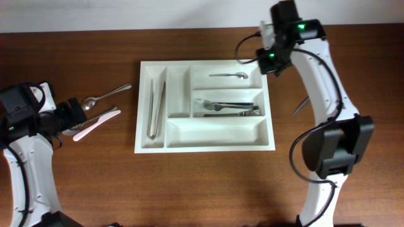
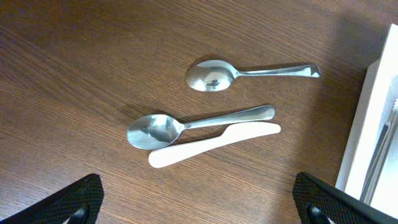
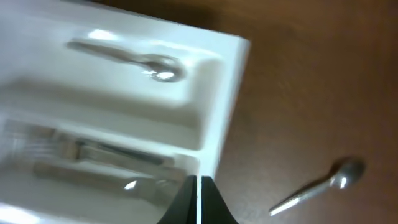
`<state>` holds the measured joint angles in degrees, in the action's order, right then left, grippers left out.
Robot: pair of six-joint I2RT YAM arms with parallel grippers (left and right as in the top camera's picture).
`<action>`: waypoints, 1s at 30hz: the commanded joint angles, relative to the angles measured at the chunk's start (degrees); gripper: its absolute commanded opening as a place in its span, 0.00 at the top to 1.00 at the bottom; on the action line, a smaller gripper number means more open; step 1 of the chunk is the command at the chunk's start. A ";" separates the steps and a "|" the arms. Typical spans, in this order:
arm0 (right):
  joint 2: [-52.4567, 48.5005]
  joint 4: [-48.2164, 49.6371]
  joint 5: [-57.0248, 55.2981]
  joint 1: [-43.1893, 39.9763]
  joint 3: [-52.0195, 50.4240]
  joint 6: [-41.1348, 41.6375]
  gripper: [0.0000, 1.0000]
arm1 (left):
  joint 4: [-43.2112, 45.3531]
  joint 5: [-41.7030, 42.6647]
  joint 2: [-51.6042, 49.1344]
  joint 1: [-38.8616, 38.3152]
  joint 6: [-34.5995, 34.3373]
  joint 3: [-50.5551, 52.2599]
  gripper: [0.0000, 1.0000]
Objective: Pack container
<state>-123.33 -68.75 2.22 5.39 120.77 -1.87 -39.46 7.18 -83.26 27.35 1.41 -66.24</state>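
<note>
While the left claw (image 2: 202, 205) hangs wide open low over the counter (image 1: 189, 189), its two black fingertips spread apart over bare wood, the right claw (image 3: 198, 198) is pinched fully shut, with nothing visible between its tips. Just ahead of the left claw lies a white plastic knife (image 2: 211, 144), and a steel spoon (image 2: 155, 130) rests alongside it, the two touching along their handles. A second spoon (image 2: 211, 76) lies a little farther out, apart from the pair. All three sit toward the counter's left edge, between that claw and the container (image 1: 214, 133). The right claw hovers at the container's right rim, near its far right corner. The white container sits flat around the middle of the counter. Its left narrow compartment holds tongs (image 1: 155, 107), the far long compartment holds one small spoon (image 1: 228, 75), and the middle long one holds several forks (image 1: 227, 107). On the wood beyond the container's right side lies a loose spoon (image 3: 323, 186), partly hidden under the right arm in the overhead view.
</note>
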 commanded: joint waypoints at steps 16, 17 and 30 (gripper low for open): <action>-0.17 11.61 5.90 -17.88 -20.39 33.88 0.65 | 0.15 0.98 -0.31 0.20 -0.57 -0.94 0.01; -0.20 12.09 5.42 -17.92 -20.39 33.97 0.65 | 0.15 0.96 -0.31 0.20 -0.57 -0.94 0.01; -2.82 13.11 0.09 -20.92 -20.39 41.62 0.66 | 0.15 0.98 -0.31 0.20 -0.57 -0.94 0.01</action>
<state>-124.14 -55.64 3.86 -15.05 100.64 37.98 -39.46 7.18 -83.26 27.35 1.41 -66.24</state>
